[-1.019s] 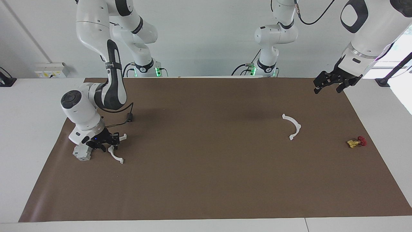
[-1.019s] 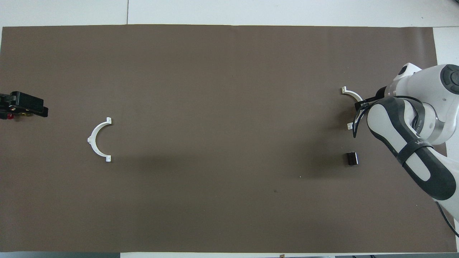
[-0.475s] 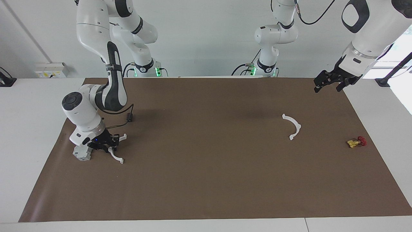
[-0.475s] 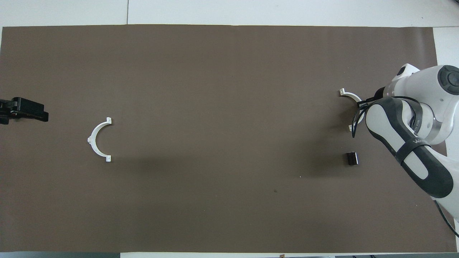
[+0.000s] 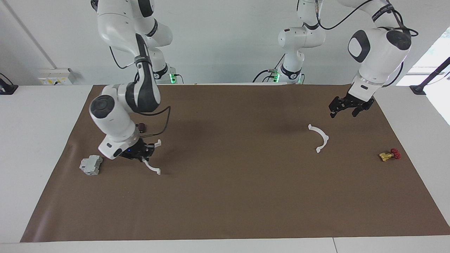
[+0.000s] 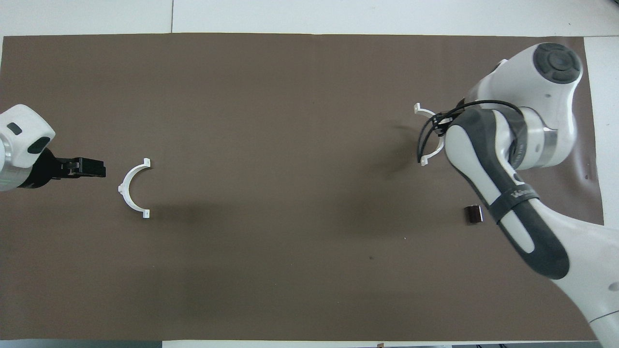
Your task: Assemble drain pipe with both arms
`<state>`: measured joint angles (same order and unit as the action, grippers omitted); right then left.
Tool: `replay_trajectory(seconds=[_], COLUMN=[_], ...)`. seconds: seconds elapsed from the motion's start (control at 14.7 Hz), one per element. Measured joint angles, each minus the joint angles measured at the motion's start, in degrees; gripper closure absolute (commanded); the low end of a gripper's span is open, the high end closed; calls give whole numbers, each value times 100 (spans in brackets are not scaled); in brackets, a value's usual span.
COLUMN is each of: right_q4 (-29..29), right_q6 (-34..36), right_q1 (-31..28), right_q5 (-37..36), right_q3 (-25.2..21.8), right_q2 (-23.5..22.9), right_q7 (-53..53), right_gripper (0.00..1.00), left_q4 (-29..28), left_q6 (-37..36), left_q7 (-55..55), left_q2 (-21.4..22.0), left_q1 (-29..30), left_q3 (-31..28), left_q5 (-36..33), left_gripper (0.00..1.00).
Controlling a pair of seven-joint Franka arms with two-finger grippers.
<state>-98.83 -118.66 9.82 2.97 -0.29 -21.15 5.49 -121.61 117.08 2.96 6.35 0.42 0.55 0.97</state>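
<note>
There are two white half-rings for the drain pipe. My right gripper (image 5: 143,153) is shut on one half-ring (image 5: 152,167) and holds it just above the brown mat, toward the right arm's end. In the overhead view that half-ring (image 6: 425,112) sticks out from under the right arm. The other half-ring (image 5: 322,137) lies flat on the mat toward the left arm's end and also shows in the overhead view (image 6: 126,191). My left gripper (image 5: 345,109) hangs open and empty over the mat beside this half-ring, apart from it (image 6: 92,167).
A grey blocky part (image 5: 90,165) sits on the mat near the right arm's end. A small dark cylinder (image 5: 141,127) stands nearer to the robots than the held half-ring. A small yellow and red part (image 5: 389,154) lies at the left arm's end.
My right gripper has lifted its half-ring and carried it away from the grey block toward the table's middle. My left gripper has come down from the mat's edge toward the other half-ring.
</note>
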Motion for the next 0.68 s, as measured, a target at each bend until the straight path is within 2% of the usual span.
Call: replay_trajectory(seconds=[0.27,0.48,0.68], right_q4=[10,-234,-675], right_q6=[-61,-514,-959], right_q1=[1259,1608,1668], right_q5=[-7,-8,-16], right_q3=[5,1,-23], right_q2=[-39,-122,-144], right_q7=[1938,2235,2239], right_gripper=[100,100,98], left_q4=[-720,-1061,-1164], left_q6=[1026,1912,2277], left_q7=[282,325,345], left_q2=[-276,-698,-1020], left_q1=[-8,-17,-12], left_q3=[18,24,23], left_q5=[0,0,0], left_gripper=[4,6,10])
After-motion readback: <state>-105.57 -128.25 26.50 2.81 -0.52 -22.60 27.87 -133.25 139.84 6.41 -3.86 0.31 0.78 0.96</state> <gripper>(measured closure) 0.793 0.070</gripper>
